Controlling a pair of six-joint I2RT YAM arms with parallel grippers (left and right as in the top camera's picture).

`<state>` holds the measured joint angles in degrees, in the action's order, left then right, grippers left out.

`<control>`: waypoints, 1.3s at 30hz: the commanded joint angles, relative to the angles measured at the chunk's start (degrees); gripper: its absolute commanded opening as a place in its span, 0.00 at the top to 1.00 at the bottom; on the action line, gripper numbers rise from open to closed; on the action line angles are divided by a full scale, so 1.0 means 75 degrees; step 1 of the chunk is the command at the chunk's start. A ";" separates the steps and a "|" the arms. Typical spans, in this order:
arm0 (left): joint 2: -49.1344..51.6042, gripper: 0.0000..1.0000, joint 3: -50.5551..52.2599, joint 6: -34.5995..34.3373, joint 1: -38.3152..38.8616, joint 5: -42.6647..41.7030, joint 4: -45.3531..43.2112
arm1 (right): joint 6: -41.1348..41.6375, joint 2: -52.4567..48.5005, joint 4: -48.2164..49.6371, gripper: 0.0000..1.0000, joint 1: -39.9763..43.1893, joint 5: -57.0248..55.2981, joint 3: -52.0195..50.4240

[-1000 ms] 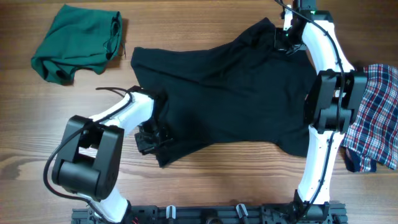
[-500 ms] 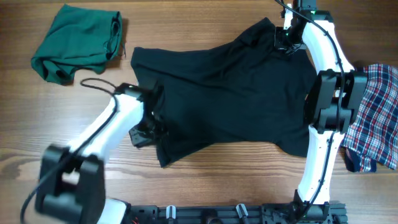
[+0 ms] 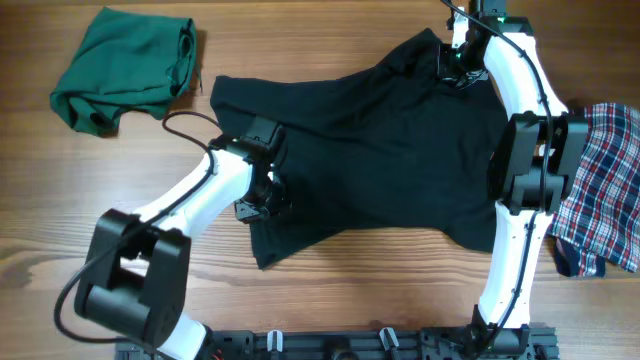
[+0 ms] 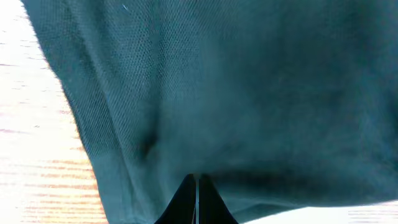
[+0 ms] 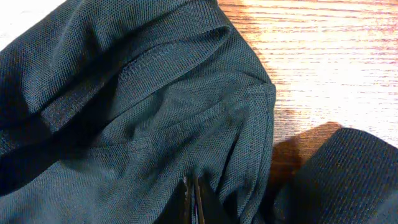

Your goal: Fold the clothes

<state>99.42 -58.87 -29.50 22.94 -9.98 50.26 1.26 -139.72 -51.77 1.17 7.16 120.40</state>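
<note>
Black top: the large plain black fabric top (image 3: pixel 380 150) lies spread in the middle of the brown wooden table (image 3: pixel 330 310), with its long axis running across from the left side to the right side
Left claw: the left gripper (image 3: pixel 262 203) sits low on the near-left part of the top, just inside its left edge; the jaws are pressed together, and I cannot tell if any cloth is caught between them
Right claw: the right gripper (image 3: pixel 455 70) is at the far-right corner, down in bunched folds; its jaws are also closed tight, and a pinch is not clear
Deciding relation: from the left claw the cloth goes ahead and to the right, with bare wood to the left; each arm has its own end, so I judge a fold would run across the long axis
Other clothes: the crumpled dark green garment (image 3: pixel 125 68) is far-left, well apart; the red-white-blue plaid garment (image 3: pixel 605 180) lies at the right edge
</note>
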 commanded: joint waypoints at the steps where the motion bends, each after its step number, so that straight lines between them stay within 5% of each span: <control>1: 0.0306 0.96 -0.0038 0.0289 0.0015 -0.0146 -0.0023 | 0.0076 -0.0204 -0.0012 0.96 -0.0047 0.0131 -0.0015; 14: 0.0839 0.96 0.0096 0.0265 0.0015 -0.0143 0.0560 | 0.0076 -0.0204 -0.0006 0.96 -0.0047 0.0131 -0.0015; 24: 0.0848 0.96 0.1556 -0.0399 0.0012 -0.0755 -0.0248 | 0.0087 -0.0204 0.0023 0.95 -0.0073 0.0134 -0.0015; 39: 0.0848 0.96 0.1574 -0.1536 0.0012 -0.0600 0.1411 | 0.0087 -0.0204 0.0105 0.91 -0.0073 0.0137 -0.0015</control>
<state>103.68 -49.06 -38.17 22.57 -20.71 60.27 1.28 -139.72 -51.29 1.17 7.49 120.40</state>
